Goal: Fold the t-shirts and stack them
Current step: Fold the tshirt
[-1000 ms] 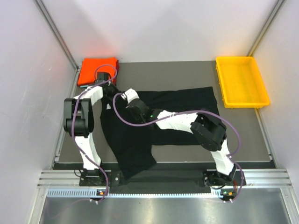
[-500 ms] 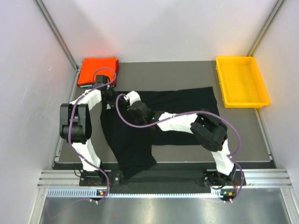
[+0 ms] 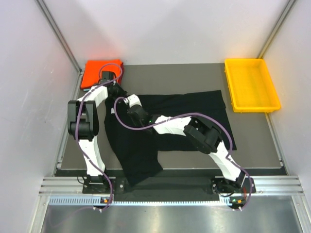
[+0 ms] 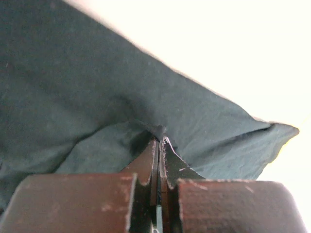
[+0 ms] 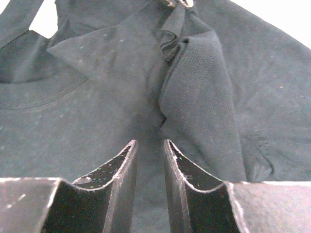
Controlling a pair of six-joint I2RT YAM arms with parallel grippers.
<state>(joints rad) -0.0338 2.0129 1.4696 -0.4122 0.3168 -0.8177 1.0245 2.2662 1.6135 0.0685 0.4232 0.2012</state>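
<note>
Black t-shirt point(image 3: 141, 160) lies spread on the table, one end at the near edge. Right gripper point(image 5: 148, 145) sits over its collar area, fingers narrowly apart, nothing between. Left gripper point(image 4: 159, 138) just beyond, pinched tight on a shirt fold. Far left: folded orange-red shirt point(image 3: 95, 73) on a blue one. Far right: yellow tray point(image 3: 250, 85).

At least three t-shirts point(image 3: 194, 104) point(image 3: 95, 72), one yellow tray point(image 3: 251, 85)
</note>
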